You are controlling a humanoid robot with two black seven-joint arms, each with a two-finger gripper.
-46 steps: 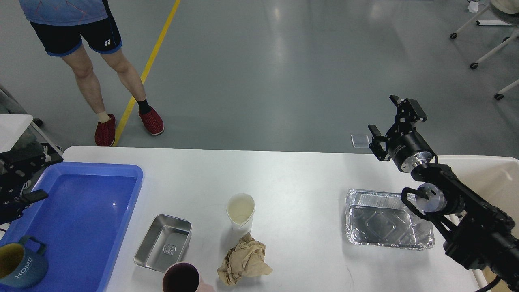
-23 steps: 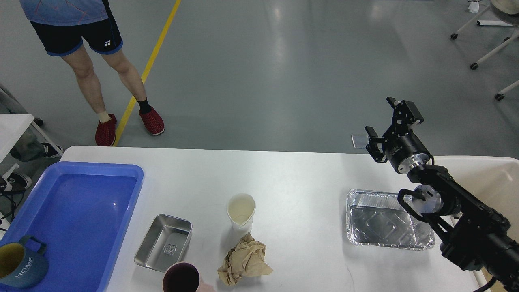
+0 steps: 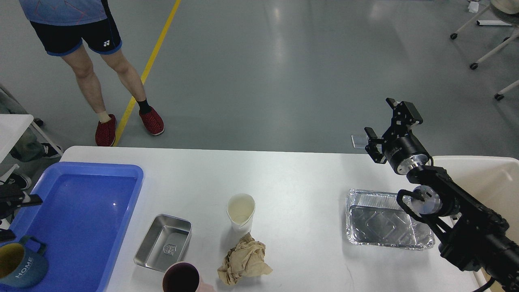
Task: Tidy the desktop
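At the far left edge, only a dark sliver of the left gripper (image 3: pixel 16 200) pokes in over the blue tray (image 3: pixel 121 243); whether its fingers are spread or closed I cannot tell. A mug (image 3: pixel 20 263) marked HOME sits in the tray's near left corner.

The desktop (image 3: pixel 292 178) fills the near half of the view, running from the tray to the beige bin (image 3: pixel 486 178) at the right. It is a rigid, smooth slab, nothing to be lifted; light items will probably slide on it, so things should be picked up, not pushed.

Right of the tray lies a steel dish (image 3: pixel 163 243), stiff and fairly light, best taken by a rim. Just near of it a dark cup (image 3: pixel 181 278) is cut off by the near edge. In the middle stands a paper cup (image 3: pixel 240 211), light and easily crushed, so a gentle pinch on the wall or lip seems right. Touching it on the near side is a crumpled paper wad (image 3: pixel 244 259), soft and graspable anywhere.

Further right sits a foil pan (image 3: pixel 381 221), flimsy and likely to buckle; its rolled rim is the place to hold.

The right gripper (image 3: pixel 385 125) hangs past the far edge, jaws wide, holding nothing.
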